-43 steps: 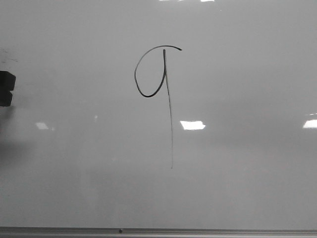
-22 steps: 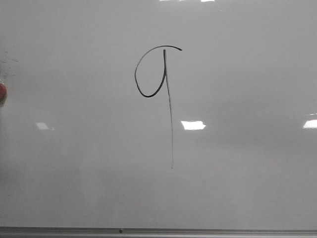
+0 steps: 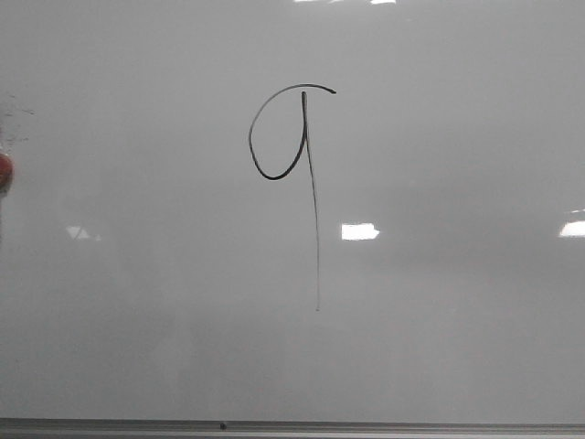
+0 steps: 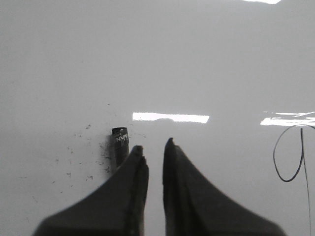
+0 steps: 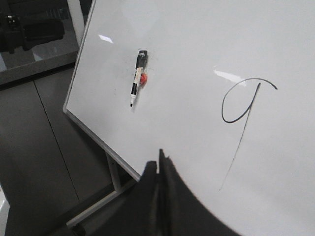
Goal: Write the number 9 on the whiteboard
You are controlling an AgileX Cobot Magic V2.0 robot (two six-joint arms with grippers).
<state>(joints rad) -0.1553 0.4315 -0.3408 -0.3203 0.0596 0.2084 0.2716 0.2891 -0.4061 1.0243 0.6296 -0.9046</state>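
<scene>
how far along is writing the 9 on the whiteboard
Done: a thin black hand-drawn number 9, loop plus long tail, stands complete on the glossy pale grey whiteboard. The black-and-white marker pen sits on the board, apart from both grippers. In hand: nothing; the left gripper is slightly open, the right gripper shut and empty. Left: seemingly nothing.

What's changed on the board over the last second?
A dark block at the front view's left edge has gone, leaving only a red bit there. The marker now rests on the whiteboard, clear of both grippers. The 9 is unchanged.
</scene>
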